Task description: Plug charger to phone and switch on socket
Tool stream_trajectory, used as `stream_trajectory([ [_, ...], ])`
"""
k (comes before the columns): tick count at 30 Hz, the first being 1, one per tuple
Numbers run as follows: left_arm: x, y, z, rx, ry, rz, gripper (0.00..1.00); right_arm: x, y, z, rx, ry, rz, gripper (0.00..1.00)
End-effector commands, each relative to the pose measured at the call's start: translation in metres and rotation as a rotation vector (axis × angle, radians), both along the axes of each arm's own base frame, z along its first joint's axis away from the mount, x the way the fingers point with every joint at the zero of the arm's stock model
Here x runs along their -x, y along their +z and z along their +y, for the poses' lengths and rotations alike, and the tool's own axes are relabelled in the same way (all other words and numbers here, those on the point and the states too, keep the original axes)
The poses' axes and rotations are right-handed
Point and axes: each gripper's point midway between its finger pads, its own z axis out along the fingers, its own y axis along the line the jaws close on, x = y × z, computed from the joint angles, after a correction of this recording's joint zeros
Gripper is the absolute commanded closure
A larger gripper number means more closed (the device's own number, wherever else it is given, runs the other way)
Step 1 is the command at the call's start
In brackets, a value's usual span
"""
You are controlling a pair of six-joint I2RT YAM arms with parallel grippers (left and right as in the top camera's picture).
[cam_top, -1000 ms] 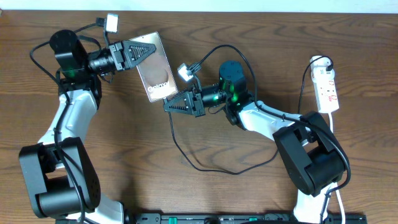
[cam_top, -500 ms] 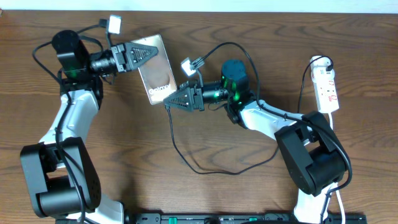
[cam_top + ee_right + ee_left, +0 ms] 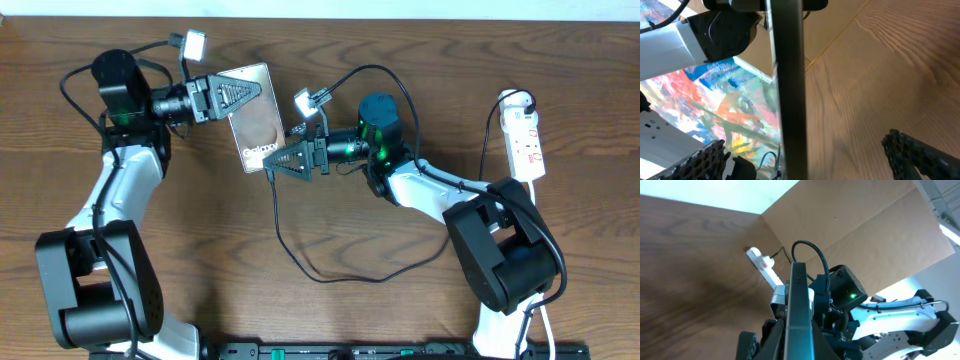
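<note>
My left gripper (image 3: 228, 95) is shut on the phone (image 3: 256, 120), holding it tilted above the table at the back left. In the left wrist view the phone (image 3: 799, 300) shows edge-on between the fingers (image 3: 774, 341). My right gripper (image 3: 284, 160) stands open at the phone's near lower corner. In the right wrist view its fingers (image 3: 702, 161) flank the dark phone edge (image 3: 788, 75) without touching it. The charger (image 3: 320, 277) runs from that corner in a long loop over the table. The socket (image 3: 526, 145) lies at the far right.
The socket's white cord (image 3: 536, 205) runs down past my right arm's base (image 3: 500, 262). My left arm's base (image 3: 92, 295) fills the front left. A black rail (image 3: 400, 352) lines the front edge. A cardboard wall (image 3: 855, 225) stands behind the socket (image 3: 764, 266).
My right gripper has opened from shut and let go of the charger's end at the phone. The left gripper and phone have shifted slightly to the right.
</note>
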Motion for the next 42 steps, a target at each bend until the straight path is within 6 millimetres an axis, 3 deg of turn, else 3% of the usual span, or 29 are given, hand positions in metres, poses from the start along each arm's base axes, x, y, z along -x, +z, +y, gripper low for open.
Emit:
stream_trajectory([
  [1,-0.002,0.004,0.016,-0.010,0.029,-0.042,0.93,-0.008,0.009,-0.008,-0.014,-0.006,-0.026,0.01],
  [5,-0.015,-0.014,0.042,-0.001,0.141,0.076,0.93,-0.014,0.009,-0.020,-0.015,-0.005,-0.023,0.01],
  [10,-0.023,-0.055,0.075,-0.030,0.309,0.234,0.93,-0.021,0.010,-0.032,-0.013,-0.014,0.002,0.01],
  [13,-0.020,-0.088,0.088,-0.082,0.402,0.342,0.93,-0.023,0.009,-0.035,-0.011,-0.016,0.005,0.01],
  [18,-0.004,-0.172,0.119,-0.331,0.654,0.668,0.93,-0.024,0.008,-0.036,-0.007,-0.018,0.015,0.01],
  [21,0.011,-0.200,0.130,-0.441,0.726,0.774,0.93,-0.024,0.008,-0.036,-0.007,-0.018,0.014,0.01],
  [31,0.034,-0.236,0.139,-0.539,0.784,0.868,0.93,-0.023,0.007,-0.036,-0.006,-0.017,0.016,0.01],
  [42,0.055,-0.257,0.139,-0.588,0.795,0.931,0.93,-0.023,0.007,-0.035,-0.005,-0.015,0.018,0.01],
])
